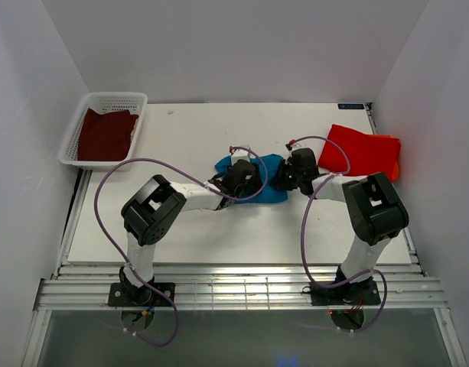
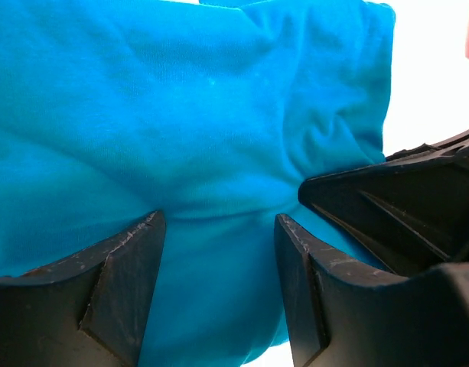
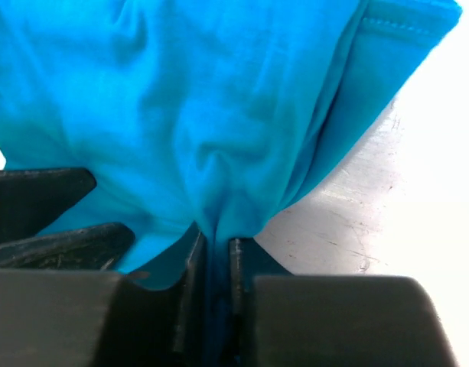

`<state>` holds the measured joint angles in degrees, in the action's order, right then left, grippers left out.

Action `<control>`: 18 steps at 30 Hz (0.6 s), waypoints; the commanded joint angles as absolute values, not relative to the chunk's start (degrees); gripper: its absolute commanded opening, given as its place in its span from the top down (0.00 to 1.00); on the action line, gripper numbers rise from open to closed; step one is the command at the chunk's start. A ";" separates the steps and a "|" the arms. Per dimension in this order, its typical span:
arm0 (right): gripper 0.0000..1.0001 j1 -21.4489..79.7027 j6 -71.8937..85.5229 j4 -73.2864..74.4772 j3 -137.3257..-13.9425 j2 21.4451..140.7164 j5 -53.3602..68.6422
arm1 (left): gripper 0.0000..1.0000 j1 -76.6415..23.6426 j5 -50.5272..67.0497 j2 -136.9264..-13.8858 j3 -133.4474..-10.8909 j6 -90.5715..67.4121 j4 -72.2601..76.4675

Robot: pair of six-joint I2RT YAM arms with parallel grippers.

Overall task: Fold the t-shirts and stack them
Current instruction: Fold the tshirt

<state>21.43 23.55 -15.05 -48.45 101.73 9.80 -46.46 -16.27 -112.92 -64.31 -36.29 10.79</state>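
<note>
The teal-blue t-shirt (image 1: 271,183) lies bunched at the table's middle, and both grippers meet over it. My left gripper (image 1: 248,177) stands open on its left side. In the left wrist view the shirt (image 2: 188,122) fills the frame and runs between the left gripper's (image 2: 219,229) wide-apart fingers (image 2: 119,283). My right gripper (image 1: 284,177) is at the shirt's right side. Its jaws (image 3: 217,252) are shut on a pinched fold of the teal cloth (image 3: 203,99). The red-orange t-shirt (image 1: 364,151) lies folded at the right. The maroon t-shirt (image 1: 105,134) lies in the basket.
A white mesh basket (image 1: 115,98) stands at the back left corner of the white table (image 1: 180,237). White walls close in left, right and behind. The right gripper's black fingers (image 2: 402,206) show close beside the left gripper's. Purple cables (image 1: 104,183) loop over both arms.
</note>
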 commanded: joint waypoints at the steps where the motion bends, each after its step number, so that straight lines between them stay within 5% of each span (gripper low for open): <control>1: 0.92 22.94 21.97 -7.30 -49.39 104.41 3.78 | 0.30 -46.85 -15.38 -110.22 -62.93 -36.74 8.09; 9: 0.92 25.22 19.87 -0.90 -53.34 101.70 -6.66 | 0.30 -46.84 -15.73 -104.69 -63.28 -34.90 7.21; 18: 0.92 23.56 11.08 12.21 -65.73 94.22 -18.89 | 0.25 -46.58 -18.89 -84.83 -61.80 -31.46 2.37</control>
